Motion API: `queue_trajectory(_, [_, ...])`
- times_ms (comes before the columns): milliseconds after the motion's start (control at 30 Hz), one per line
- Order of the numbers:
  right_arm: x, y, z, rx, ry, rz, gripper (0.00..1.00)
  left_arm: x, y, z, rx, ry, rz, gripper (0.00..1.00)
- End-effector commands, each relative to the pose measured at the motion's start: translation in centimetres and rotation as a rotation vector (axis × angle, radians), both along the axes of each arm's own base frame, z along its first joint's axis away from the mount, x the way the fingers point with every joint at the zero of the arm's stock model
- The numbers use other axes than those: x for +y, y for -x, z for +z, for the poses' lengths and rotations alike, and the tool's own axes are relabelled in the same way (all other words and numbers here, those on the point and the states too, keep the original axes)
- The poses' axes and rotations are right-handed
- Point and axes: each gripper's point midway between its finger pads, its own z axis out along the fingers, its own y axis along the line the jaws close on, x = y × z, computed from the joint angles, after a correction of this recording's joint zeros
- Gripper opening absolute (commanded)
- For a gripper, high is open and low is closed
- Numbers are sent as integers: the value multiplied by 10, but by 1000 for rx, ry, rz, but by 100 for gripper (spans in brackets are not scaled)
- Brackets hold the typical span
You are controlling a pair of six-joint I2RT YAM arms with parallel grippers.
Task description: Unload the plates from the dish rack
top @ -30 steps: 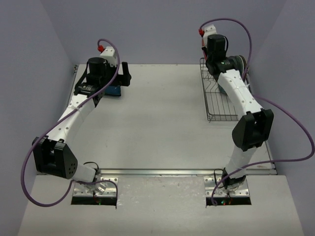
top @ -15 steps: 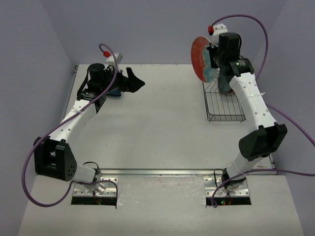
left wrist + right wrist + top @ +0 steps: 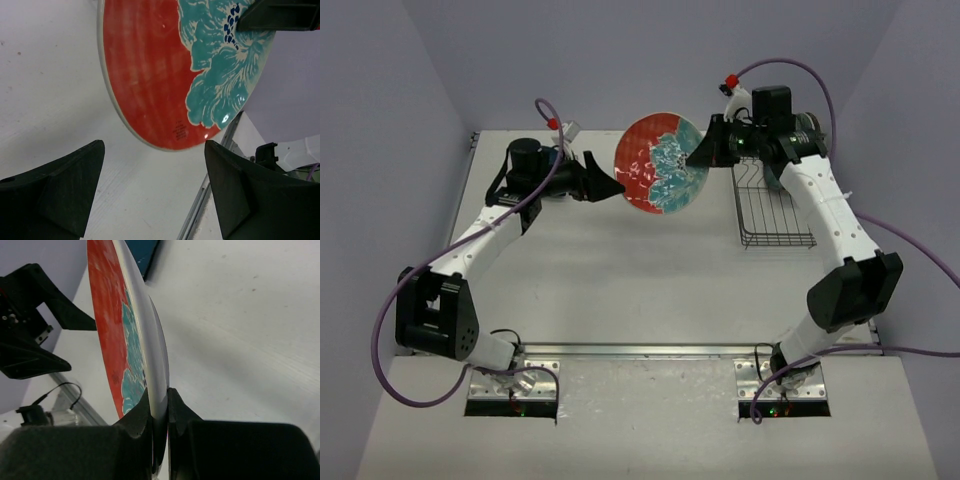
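My right gripper (image 3: pixel 701 154) is shut on the right rim of the red-orange plate (image 3: pixel 660 163) and holds it on edge above the table's far middle. In the right wrist view the plate (image 3: pixel 131 325) stands edge-on between my clamped fingers (image 3: pixel 160 402). My left gripper (image 3: pixel 611 186) is open and empty just left of the plate's lower rim, not touching it. In the left wrist view the plate (image 3: pixel 160 70) hangs beyond the gap between my spread fingers (image 3: pixel 155 192). The dish rack (image 3: pixel 775 215) sits at the far right. A dark blue box (image 3: pixel 146 257) lies on the table behind.
The grey walls close in the table on the left, back and right. The right arm's elbow (image 3: pixel 845 285) hangs over the table's right side, in front of the rack. A metal strip (image 3: pixel 650 349) runs along the table's near edge.
My right gripper lifted the red-orange plate out of the rack and swung it left over the table. My left gripper moved right from the far left corner toward the plate.
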Motion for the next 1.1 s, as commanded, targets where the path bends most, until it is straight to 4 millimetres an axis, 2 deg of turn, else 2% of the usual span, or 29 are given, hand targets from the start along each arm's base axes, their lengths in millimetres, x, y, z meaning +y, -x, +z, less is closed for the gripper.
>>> queue_trajectory(0, [39, 14, 54, -32, -291, 163, 0, -11, 6, 4, 16, 38, -55, 75])
queue_trajectory(133, [49, 23, 48, 24, -339, 201, 0, -16, 7, 2, 64, 65, -76, 61])
queue_trajectory(200, [53, 26, 45, 32, -345, 216, 0, -19, 11, 5, 68, 86, -108, 51])
queue_trajectory(300, [55, 27, 41, 39, -345, 222, 0, -24, 19, 9, 79, 133, -172, 29])
queue_trajectory(367, [57, 26, 38, 49, -342, 221, 0, -26, 22, 10, 103, 158, -194, 8])
queue_trajectory(400, [57, 24, 35, 59, -339, 220, 0, -26, 23, 10, 104, 160, -198, 2])
queue_trajectory(467, [56, 21, 27, 84, -326, 210, 7, -25, 22, 10, 105, 162, -197, 0])
queue_trajectory(500, [56, 19, 23, 93, -319, 203, 15, -24, 21, 10, 103, 166, -196, 0])
queue_trajectory(533, [56, 19, 22, 92, -317, 203, 16, -24, 21, 10, 111, 168, -194, 0])
queue_trajectory(567, [54, 13, 13, 114, -296, 177, 33, -20, 17, 10, 113, 174, -185, 0])
queue_trajectory(600, [51, 9, 2, 146, -276, 143, 56, -14, 10, 9, 109, 172, -156, 0])
queue_trajectory(700, [45, 3, -19, 197, -238, 82, 94, 5, -12, 7, 101, 164, -55, 0])
queue_trajectory(733, [41, 0, -23, 201, -224, 56, 99, 12, -21, 5, 109, 167, -21, 0])
queue_trajectory(833, [28, -8, -31, 203, -188, -17, 99, 36, -51, 0, 131, 177, 95, 0])
queue_trajectory(933, [11, -19, -35, 191, -152, -101, 99, 52, -80, -19, 192, 189, 180, 0])
queue_trajectory(1067, [-19, -28, -37, 183, -123, -186, 99, 61, -115, -44, 247, 196, 253, 0])
